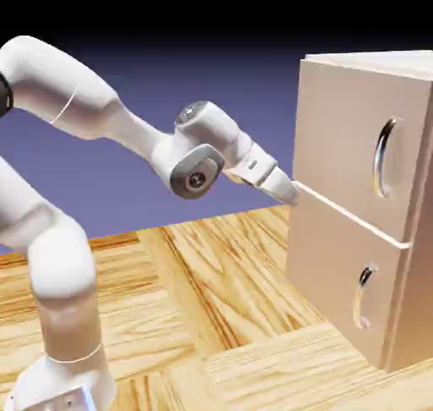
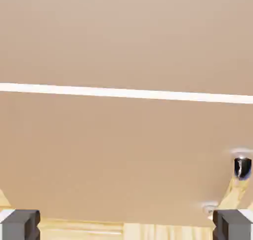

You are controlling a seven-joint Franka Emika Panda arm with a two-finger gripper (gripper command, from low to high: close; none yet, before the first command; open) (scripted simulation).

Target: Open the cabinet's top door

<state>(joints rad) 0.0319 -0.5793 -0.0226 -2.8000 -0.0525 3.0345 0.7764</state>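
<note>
Where the wooden table (image 1: 211, 316) meets its right edge stands the cabinet (image 1: 338, 257), top door (image 1: 338, 130) shut. Door: rigid, hinged, probably light. Grasp point: long curved handle (image 1: 386, 157), smooth metal, likely slippery. Gripper (image 1: 287, 189): released, empty, at the panel seam.

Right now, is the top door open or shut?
Shut: the top door sits flush in the cabinet, only a thin seam below it.

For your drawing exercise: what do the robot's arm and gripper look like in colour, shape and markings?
The arm is glossy white, built of thick rounded segments with thin seam lines, and a grey round cap at the wrist joint. The gripper is white and tapering; its fingertips are small dark grey blocks. No cables show.
</note>
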